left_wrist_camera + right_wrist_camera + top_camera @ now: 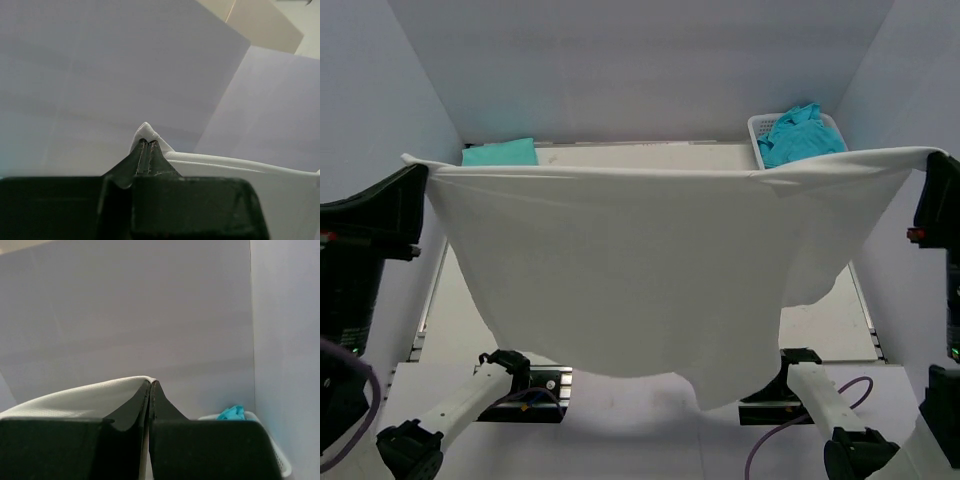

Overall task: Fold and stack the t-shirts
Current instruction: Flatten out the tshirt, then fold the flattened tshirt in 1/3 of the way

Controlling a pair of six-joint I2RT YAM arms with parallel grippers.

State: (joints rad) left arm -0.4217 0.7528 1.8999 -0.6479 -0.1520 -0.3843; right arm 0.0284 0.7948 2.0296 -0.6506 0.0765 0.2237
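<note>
A white t-shirt (640, 270) hangs stretched wide in the air between both arms, its lower edge sagging over the table. My left gripper (417, 166) is shut on its left top corner; in the left wrist view the cloth (146, 132) pokes out past the closed gripper (148, 142). My right gripper (932, 157) is shut on the right top corner; in the right wrist view the cloth (90, 397) runs left from the closed gripper (151, 383). A folded teal t-shirt (499, 153) lies at the back left. Crumpled teal t-shirts (798, 135) fill the basket.
A white lattice basket (756, 127) stands at the back right; it also shows in the right wrist view (280, 460). Grey walls close in the back and both sides. The hanging shirt hides most of the table (450, 320).
</note>
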